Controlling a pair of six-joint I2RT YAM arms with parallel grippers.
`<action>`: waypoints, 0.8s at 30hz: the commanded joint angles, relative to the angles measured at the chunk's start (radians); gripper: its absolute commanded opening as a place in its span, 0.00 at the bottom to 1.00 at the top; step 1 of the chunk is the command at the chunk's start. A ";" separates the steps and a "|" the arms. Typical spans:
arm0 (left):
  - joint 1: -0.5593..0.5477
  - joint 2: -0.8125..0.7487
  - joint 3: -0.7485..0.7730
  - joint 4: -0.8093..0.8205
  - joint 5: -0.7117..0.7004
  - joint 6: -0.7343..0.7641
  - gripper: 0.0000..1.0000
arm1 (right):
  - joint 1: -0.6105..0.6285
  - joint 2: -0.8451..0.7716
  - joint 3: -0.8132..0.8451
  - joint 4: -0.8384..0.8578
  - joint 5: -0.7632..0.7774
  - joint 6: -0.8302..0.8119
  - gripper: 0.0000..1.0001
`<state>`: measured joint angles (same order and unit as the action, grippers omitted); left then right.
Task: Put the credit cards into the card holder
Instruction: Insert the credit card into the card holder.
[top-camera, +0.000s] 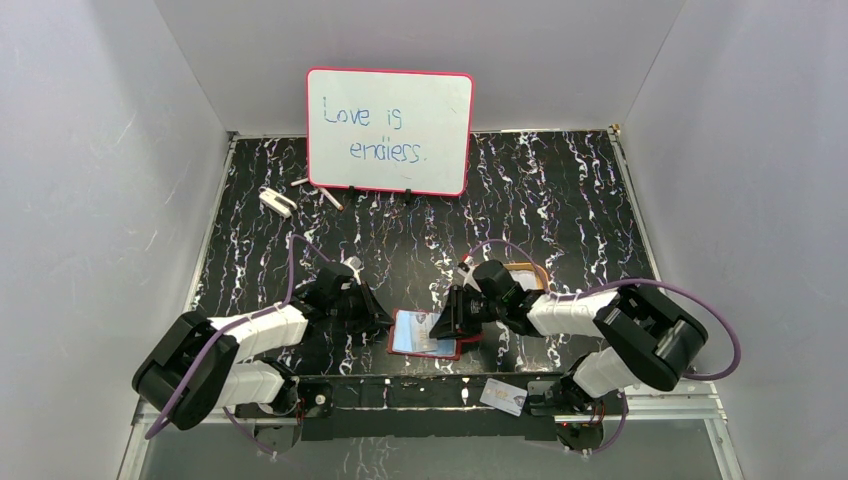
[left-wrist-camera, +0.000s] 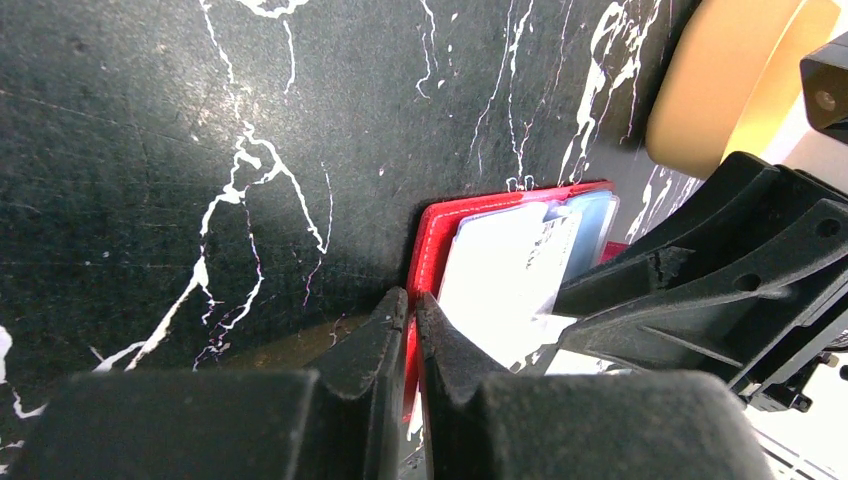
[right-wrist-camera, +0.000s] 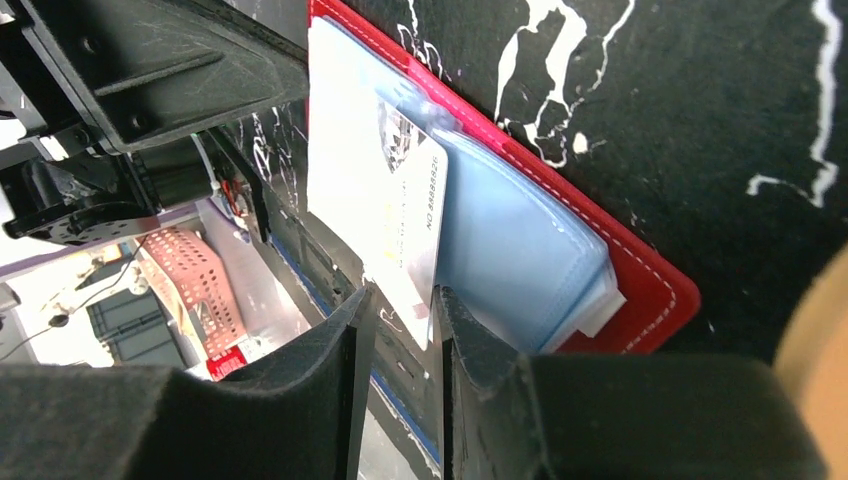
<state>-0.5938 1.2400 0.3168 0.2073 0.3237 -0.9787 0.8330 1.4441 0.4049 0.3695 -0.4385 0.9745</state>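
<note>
The card holder (top-camera: 402, 338) lies open near the table's front edge, red with grey-blue lining. My left gripper (top-camera: 377, 321) is shut on its left red edge, as the left wrist view shows (left-wrist-camera: 412, 308). A pale credit card (right-wrist-camera: 385, 190) lies partly in the wallet's (right-wrist-camera: 645, 285) blue pocket. Its lower corner hangs between the fingers of my right gripper (right-wrist-camera: 405, 297), which stand a little apart and do not clamp it. The card also shows in the left wrist view (left-wrist-camera: 500, 275). My right gripper (top-camera: 452, 325) is at the wallet's right side. Another credit card (top-camera: 503, 397) lies on the front rail.
An orange-rimmed tray (top-camera: 527, 272) sits behind my right arm and shows in the left wrist view (left-wrist-camera: 715, 80). A pink-framed whiteboard (top-camera: 390, 130) stands at the back. Small white items (top-camera: 276, 201) lie at the back left. The table edge drops off just below the wallet.
</note>
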 joint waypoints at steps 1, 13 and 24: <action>-0.009 -0.020 -0.004 -0.048 -0.018 0.007 0.07 | 0.005 -0.044 0.043 -0.098 0.023 -0.028 0.35; -0.009 -0.049 -0.019 -0.048 -0.020 -0.005 0.06 | 0.047 0.011 0.083 -0.090 0.029 -0.014 0.34; -0.009 -0.064 -0.026 -0.046 -0.021 -0.011 0.06 | 0.105 0.060 0.168 -0.177 0.072 -0.031 0.34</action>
<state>-0.5980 1.1992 0.3016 0.1818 0.3035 -0.9882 0.9119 1.4792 0.5095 0.2333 -0.3916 0.9623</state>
